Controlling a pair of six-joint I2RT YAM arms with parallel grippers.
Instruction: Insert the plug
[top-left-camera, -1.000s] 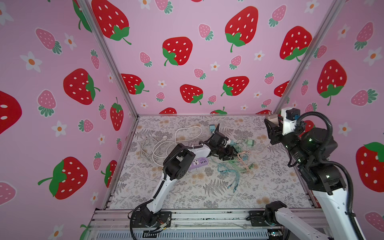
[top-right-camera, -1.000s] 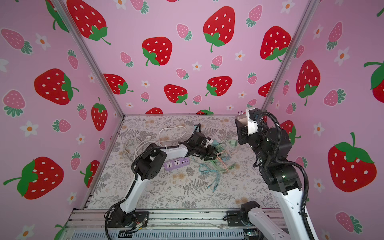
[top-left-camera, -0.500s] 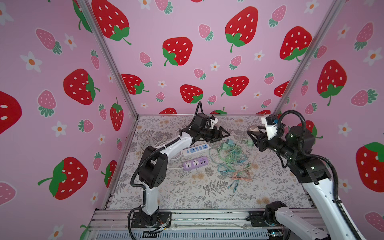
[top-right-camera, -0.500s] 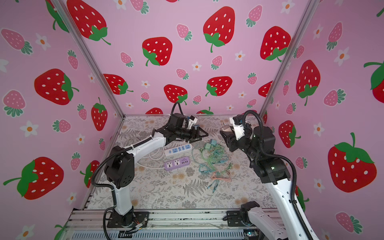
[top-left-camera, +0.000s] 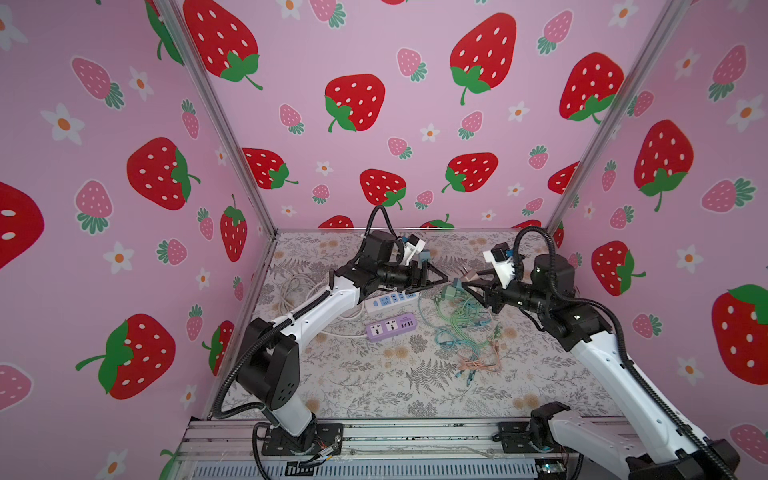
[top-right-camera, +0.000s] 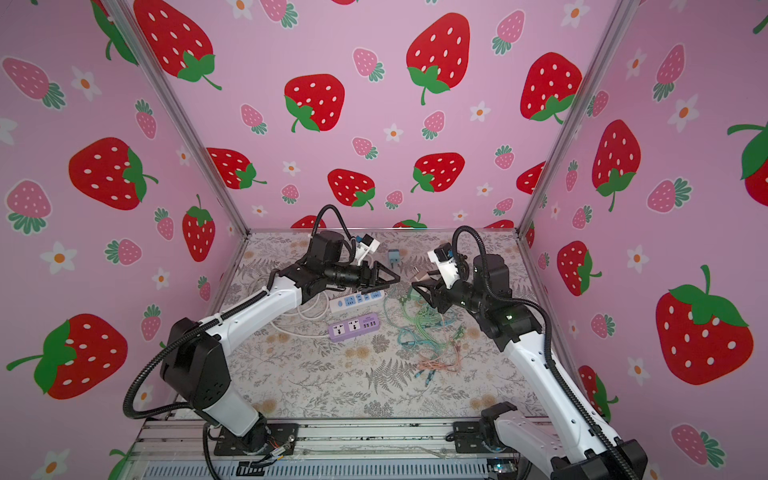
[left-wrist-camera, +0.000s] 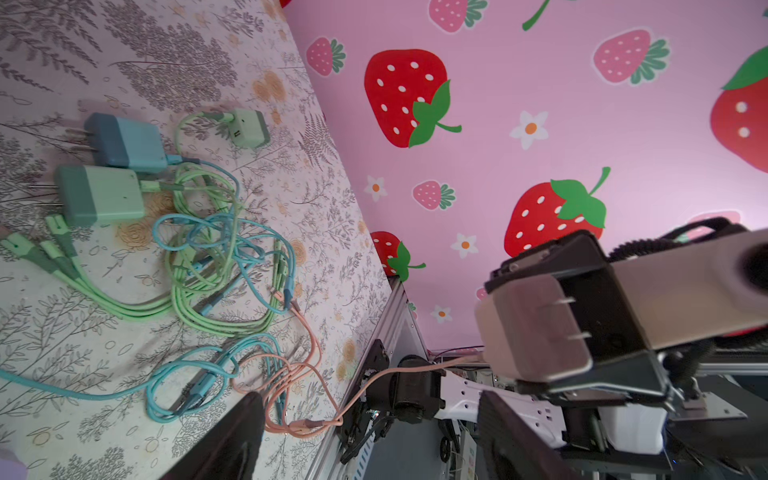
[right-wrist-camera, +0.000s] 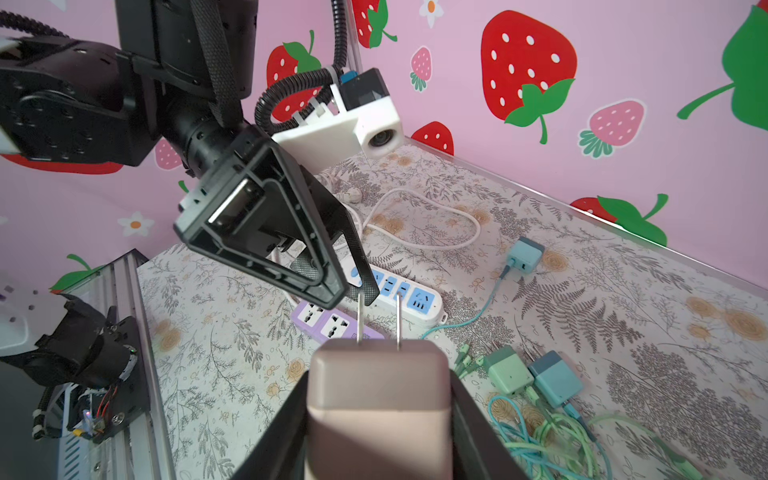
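Gripping a dusty-pink plug (right-wrist-camera: 378, 415), two metal prongs forward, in my right claw (right-wrist-camera: 379, 376); my left claw (top-right-camera: 398, 277) gapes wide. Floral table (top-left-camera: 374, 386) below, pink strawberry walls (top-left-camera: 415, 124) around.

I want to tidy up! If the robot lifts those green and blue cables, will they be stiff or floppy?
Probably floppy: the cables lie in loose, curly loops. They look tangled together, so pulling one would likely drag the others. The green charger on one end might trail along.

We see the left gripper (right-wrist-camera: 351, 293) hanging between the plug (right-wrist-camera: 378, 399) and the white strip (right-wrist-camera: 417, 302). A cable tangle (top-left-camera: 461, 328) clutters the right; the front mat (top-left-camera: 374, 386) is free.
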